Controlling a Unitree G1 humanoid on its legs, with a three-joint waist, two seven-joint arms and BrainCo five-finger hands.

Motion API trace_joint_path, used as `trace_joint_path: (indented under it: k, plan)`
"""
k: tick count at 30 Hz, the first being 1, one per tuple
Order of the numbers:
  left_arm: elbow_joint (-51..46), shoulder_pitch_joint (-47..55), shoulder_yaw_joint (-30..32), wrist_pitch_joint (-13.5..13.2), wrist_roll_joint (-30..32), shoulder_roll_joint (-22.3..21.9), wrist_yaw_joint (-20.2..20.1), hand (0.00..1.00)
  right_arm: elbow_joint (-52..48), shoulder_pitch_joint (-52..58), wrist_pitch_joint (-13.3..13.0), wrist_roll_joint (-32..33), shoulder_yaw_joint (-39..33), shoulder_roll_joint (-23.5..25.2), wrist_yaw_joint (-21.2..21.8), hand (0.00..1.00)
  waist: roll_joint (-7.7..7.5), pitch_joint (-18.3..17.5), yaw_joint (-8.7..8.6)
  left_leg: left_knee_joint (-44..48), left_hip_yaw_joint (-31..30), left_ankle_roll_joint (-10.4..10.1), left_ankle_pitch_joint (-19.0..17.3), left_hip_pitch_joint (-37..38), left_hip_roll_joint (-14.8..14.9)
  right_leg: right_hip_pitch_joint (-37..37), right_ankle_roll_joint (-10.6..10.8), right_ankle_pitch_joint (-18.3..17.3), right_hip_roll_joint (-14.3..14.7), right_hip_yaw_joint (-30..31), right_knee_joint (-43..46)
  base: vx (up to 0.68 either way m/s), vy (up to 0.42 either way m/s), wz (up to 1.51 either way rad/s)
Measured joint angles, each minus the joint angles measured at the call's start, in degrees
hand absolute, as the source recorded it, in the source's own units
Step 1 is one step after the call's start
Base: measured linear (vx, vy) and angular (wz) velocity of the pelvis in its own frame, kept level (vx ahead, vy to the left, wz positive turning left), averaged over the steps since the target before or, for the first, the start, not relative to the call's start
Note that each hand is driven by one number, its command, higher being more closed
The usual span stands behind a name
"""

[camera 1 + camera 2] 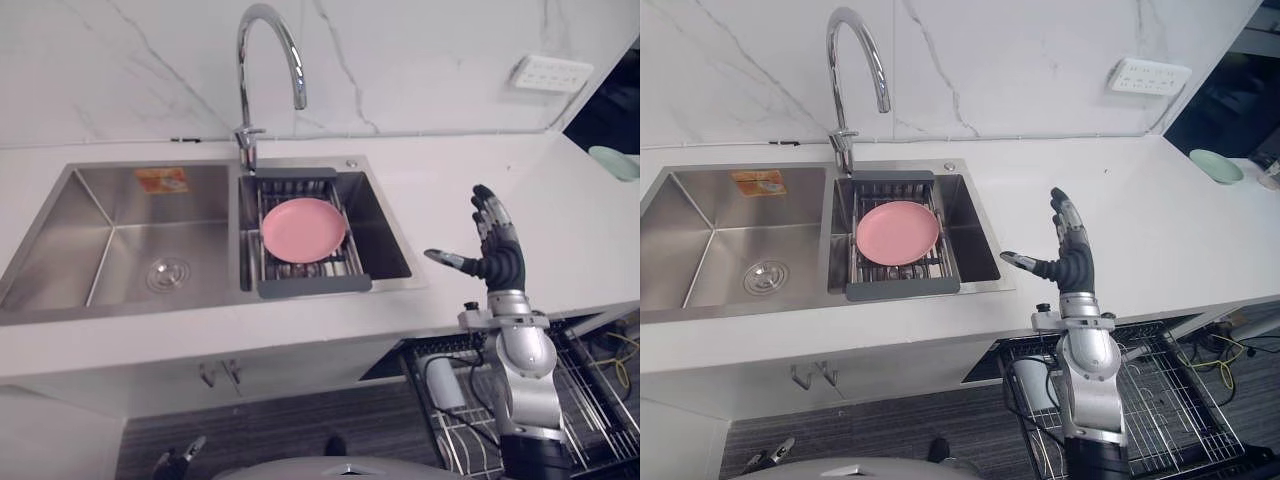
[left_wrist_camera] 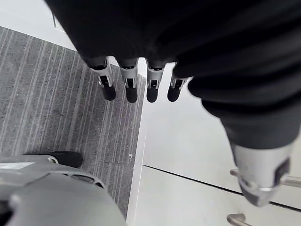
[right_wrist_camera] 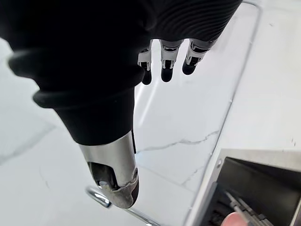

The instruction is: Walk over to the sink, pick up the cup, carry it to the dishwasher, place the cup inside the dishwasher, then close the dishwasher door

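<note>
Pink plate on sink rack, right hand spread over counter

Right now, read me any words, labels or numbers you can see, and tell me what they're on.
Orange sticker on the back wall of the left sink basin: print too blurred to read.
Wall socket plate: no legible marking.
No other text is readable.

- sink: stainless steel with two basins, set into the left part of the white counter, closer to its front edge than its back. The left basin is larger and has a round drain.
- dishwasher rack: wire, drawn out below the counter's front edge at the right end.
- pale cup-shaped thing: at the rack's left side, partly hidden.
</note>
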Motion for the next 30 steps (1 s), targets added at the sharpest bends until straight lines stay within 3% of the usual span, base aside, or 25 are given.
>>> trace_joint_path:
  k: [3, 6, 12, 16, 23, 30]
  plan:
    - [-0.01, -0.76, 2.26, 0.94, 1.91, 0.22, 0.19, 0.00, 0.00, -1.82, -0.06, -11.39, 2.76, -3.63, -0.55, 0.00, -0.29, -0.16, -0.08, -0.11, -0.07, 0.00, 0.00, 0.29, -0.13, 0.57, 0.04, 0.05, -0.12, -0.08, -0.35, -0.05, 0.026, 0.02]
    - [0.12, -0.70, 3.29, 1.40, 3.55, 0.29, 0.23, 0.00, 0.03, -4.63, -0.38, -18.27, 5.02, -6.46, 0.08, 0.00, -0.31, -0.15, 0.11, -0.45, -0.13, 0.19, 0.11, 0.21, -0.12, 0.77, -0.01, -0.12, -0.11, -0.21, -0.38, -0.08, 0.004, 0.02]
    - [0.27, -0.67, 4.35, 2.65, 4.70, 0.36, 0.40, 0.00, 2.01, -8.64, -0.97, -22.64, 9.46, -10.36, 4.21, 0.00, -0.40, -0.28, 0.33, -1.21, -1.09, 0.32, 1.13, -0.51, -0.09, 0.21, -0.32, -0.55, -0.06, -0.99, -0.38, -0.05, -0.010, 0.08]
    - [0.25, -0.87, 4.49, 3.03, 5.99, 0.43, -0.05, 0.00, 8.68, -12.50, -2.64, -26.63, 13.82, -12.80, 5.38, 0.00, -0.68, -0.45, 0.67, -1.91, -1.83, 0.19, 2.02, -0.96, -0.07, -0.31, -0.45, -0.47, -0.01, -1.75, -0.38, -0.01, -0.003, 0.09]
    - [-0.56, -1.54, 4.49, 3.17, 6.77, 0.51, -0.31, 0.00, 19.91, -20.47, -4.31, -30.86, 19.16, -14.74, 4.75, 0.00, -0.75, -0.52, 1.37, -1.84, -3.46, 0.19, 2.22, -1.57, -0.24, -0.66, -0.56, -0.20, -0.25, -3.41, -0.38, 0.02, 0.014, 0.10]
    - [-1.09, -1.71, 4.48, 3.39, 6.79, 0.54, -1.22, 0.00, 31.25, -27.41, -5.08, -34.94, 22.60, -15.66, 1.06, 0.00, -0.84, -0.47, 2.63, -1.85, -5.01, 0.69, 2.66, -2.29, -1.03, -0.57, -0.21, 0.16, -1.11, -4.99, -0.41, -0.01, 0.037, 0.12]
